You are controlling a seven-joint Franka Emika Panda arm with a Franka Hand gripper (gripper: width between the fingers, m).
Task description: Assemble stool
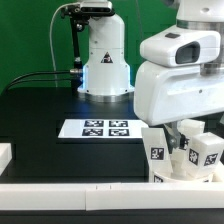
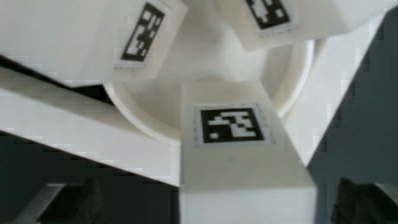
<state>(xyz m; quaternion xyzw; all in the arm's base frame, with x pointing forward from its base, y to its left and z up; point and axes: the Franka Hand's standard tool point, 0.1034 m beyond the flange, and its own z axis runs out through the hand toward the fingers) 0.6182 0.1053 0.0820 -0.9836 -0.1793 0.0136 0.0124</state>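
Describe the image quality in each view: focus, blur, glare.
Exterior view: evenly lit, fairly sharp; flat white marker board tags readable, white robot arm housing bright, nearly washed out. Wrist view: very close, soft-focused; round white plastic stool seat loses edge detail, tagged white plastic leg blurs toward the frame edge.

Three tagged white legs (image 2: 231, 140) crowd close against the round disc seat (image 2: 294, 95), over a dark surface (image 2: 45, 150).
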